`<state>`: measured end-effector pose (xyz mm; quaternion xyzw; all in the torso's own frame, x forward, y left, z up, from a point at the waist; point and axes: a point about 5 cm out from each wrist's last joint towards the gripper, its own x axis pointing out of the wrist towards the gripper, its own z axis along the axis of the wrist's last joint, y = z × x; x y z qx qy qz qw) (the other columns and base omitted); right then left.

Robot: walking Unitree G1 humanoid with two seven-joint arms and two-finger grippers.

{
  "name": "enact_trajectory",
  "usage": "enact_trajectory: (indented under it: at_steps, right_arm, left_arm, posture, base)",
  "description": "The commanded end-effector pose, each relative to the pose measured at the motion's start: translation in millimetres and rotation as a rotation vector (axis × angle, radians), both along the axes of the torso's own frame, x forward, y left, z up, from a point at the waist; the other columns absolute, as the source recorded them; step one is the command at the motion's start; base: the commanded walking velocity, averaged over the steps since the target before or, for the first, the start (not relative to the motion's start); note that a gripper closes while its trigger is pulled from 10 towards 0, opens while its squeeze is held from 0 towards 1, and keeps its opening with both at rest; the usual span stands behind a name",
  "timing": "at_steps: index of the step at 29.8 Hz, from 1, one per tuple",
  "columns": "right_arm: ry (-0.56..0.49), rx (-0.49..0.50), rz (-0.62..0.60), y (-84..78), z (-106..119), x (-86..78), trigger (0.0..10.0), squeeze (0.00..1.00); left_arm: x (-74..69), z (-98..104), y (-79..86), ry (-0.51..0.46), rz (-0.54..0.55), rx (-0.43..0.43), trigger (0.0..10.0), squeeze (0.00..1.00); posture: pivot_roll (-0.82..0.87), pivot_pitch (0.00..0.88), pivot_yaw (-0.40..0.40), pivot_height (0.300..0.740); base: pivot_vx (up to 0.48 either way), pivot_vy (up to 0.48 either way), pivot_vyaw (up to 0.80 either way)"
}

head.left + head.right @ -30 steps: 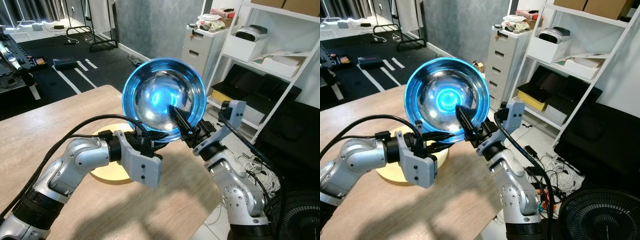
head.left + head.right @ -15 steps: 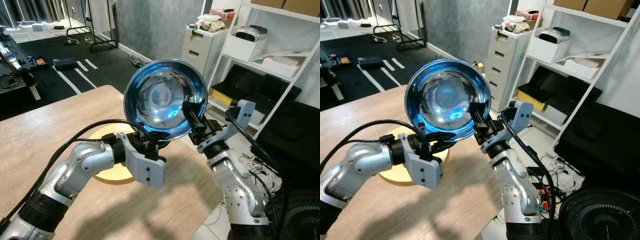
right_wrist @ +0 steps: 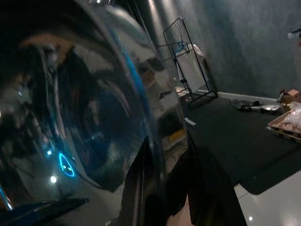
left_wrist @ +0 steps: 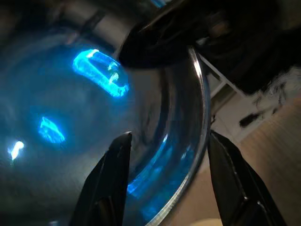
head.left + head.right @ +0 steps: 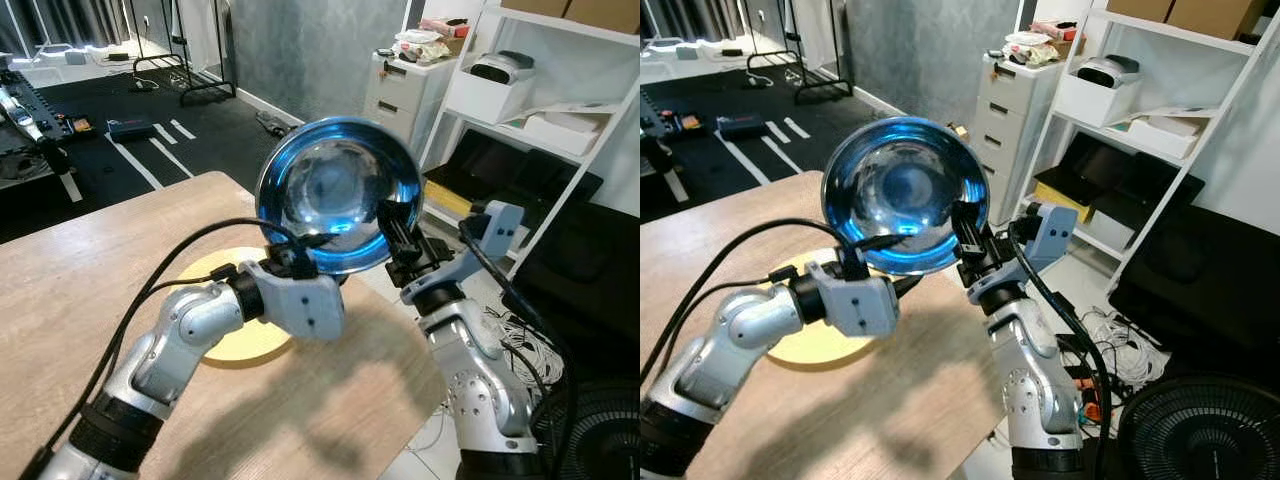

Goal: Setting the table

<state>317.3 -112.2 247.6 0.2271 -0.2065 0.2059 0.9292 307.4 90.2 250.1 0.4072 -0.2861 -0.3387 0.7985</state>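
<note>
A shiny steel bowl [image 5: 335, 190] with blue reflections is held tilted in the air above the table's far right corner, its inside facing me. My right gripper [image 5: 393, 228] is shut on the bowl's right rim, one black finger inside the bowl [image 3: 70, 117] and one behind. My left gripper [image 4: 170, 136] is just below the bowl's lower rim, its two fingers spread apart with the rim running between them. A round yellow placemat [image 5: 245, 340] lies on the wooden table [image 5: 80, 270] under the left forearm.
The table's right edge [image 5: 400, 400] runs close under the bowl. Beyond it stand white shelves [image 5: 560, 110], a white drawer cabinet [image 5: 400, 95], a floor fan [image 5: 1200, 430] and loose cables [image 5: 520, 350]. Dark floor with racks lies at the back left.
The bowl and my right gripper have drifted slightly right. My left wrist has turned a little under the bowl's lower rim.
</note>
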Motion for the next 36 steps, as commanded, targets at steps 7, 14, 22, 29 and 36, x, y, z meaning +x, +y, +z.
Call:
enact_trajectory:
  at_steps: [7, 14, 22, 29, 36]
  right_arm:
    - [0.052, -0.004, -0.065, -13.7, -11.2, 1.4, 10.0, 0.00]
    - [0.093, 0.011, -0.142, -33.1, -17.4, 6.4, 10.0, 0.00]
    - [0.133, -0.040, -0.285, -55.7, -30.1, 2.3, 10.0, 0.00]
    - [0.099, -0.118, -0.295, -59.1, -31.4, -16.4, 10.0, 0.00]
    - [0.104, -0.171, -0.338, -57.3, -37.6, -28.1, 10.0, 0.00]
  left_arm:
    - [-18.1, 6.0, 10.2, -0.084, -0.006, 0.025, 10.0, 0.00]
    - [-28.4, 8.8, 27.7, -0.268, 0.072, 0.139, 10.0, 0.00]
    - [-24.2, -0.5, 42.6, 0.412, 0.163, -0.584, 10.0, 0.00]
    - [-9.2, -20.0, 67.7, 0.548, 0.405, -0.836, 10.0, 0.00]
    - [-6.7, -16.9, 60.6, 0.461, 0.435, -0.682, 10.0, 0.00]
  posture:
    - [0.15, 0.063, 0.042, 0.740]
    - [0.16, 0.070, 0.041, 0.740]
    - [0.16, 0.082, 0.042, 0.740]
    - [0.15, 0.087, 0.037, 0.740]
    - [0.14, 0.086, 0.047, 0.740]
  base:
    - [0.000, 0.000, 0.00]
    - [0.000, 0.000, 0.00]
    - [0.000, 0.000, 0.00]
    - [0.000, 0.000, 0.00]
    - [0.000, 0.000, 0.00]
